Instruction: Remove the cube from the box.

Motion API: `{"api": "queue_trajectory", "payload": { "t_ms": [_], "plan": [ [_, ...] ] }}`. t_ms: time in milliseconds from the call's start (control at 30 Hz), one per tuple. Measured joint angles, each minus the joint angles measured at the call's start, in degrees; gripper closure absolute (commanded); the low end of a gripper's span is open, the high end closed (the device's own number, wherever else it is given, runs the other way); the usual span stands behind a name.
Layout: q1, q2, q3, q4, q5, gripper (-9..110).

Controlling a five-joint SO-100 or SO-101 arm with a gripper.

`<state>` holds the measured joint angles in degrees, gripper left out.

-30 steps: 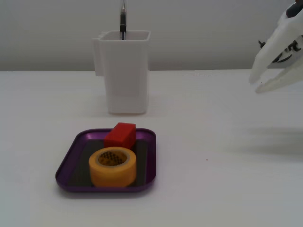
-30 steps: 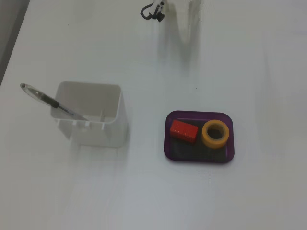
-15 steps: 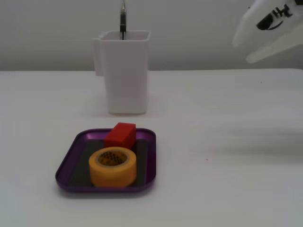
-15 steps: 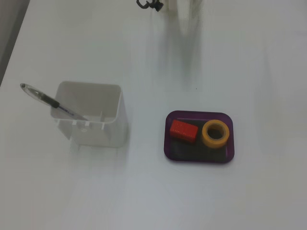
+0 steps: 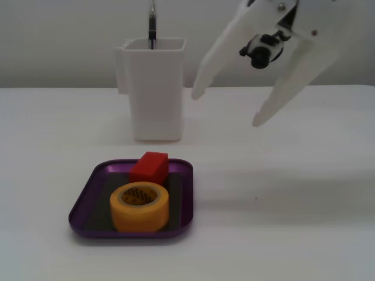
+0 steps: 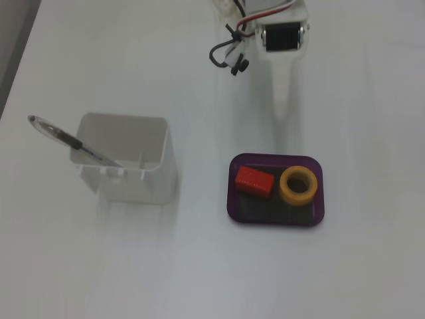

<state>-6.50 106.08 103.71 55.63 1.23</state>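
Note:
The red cube (image 5: 149,166) lies in the purple box (image 5: 83,202), at the end nearest the white container, next to a yellow tape roll (image 5: 139,206). In the top-down fixed view the cube (image 6: 254,181) is in the left half of the box (image 6: 275,158) and the roll (image 6: 298,185) in the right half. My white gripper (image 5: 227,109) hangs open in the air to the right of the container, above and apart from the box, with nothing between its fingers. Seen from above, the gripper (image 6: 281,106) points down at the box's upper rim.
A tall white container (image 5: 153,88) with a pen (image 5: 152,23) in it stands behind the box; from above, the container (image 6: 126,159) is left of the box. A loose black cable (image 6: 226,56) hangs by the arm. The table is plain white.
The gripper has swung in from the far right of the front view toward the middle, nearer the box. It now reaches into the top-down view. Cube, roll and box have not moved.

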Motion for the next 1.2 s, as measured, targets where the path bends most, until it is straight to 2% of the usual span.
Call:
{"api": "queue_trajectory", "payload": {
  "t_ms": [433, 867, 1200],
  "plan": [
    [4.1, -28.7, -24.6, -2.2, 1.7, 78],
    [5.2, -38.2, -28.4, -4.6, 1.7, 78],
    [5.4, -40.3, -28.4, -7.3, 1.6, 99]
  ]
}}
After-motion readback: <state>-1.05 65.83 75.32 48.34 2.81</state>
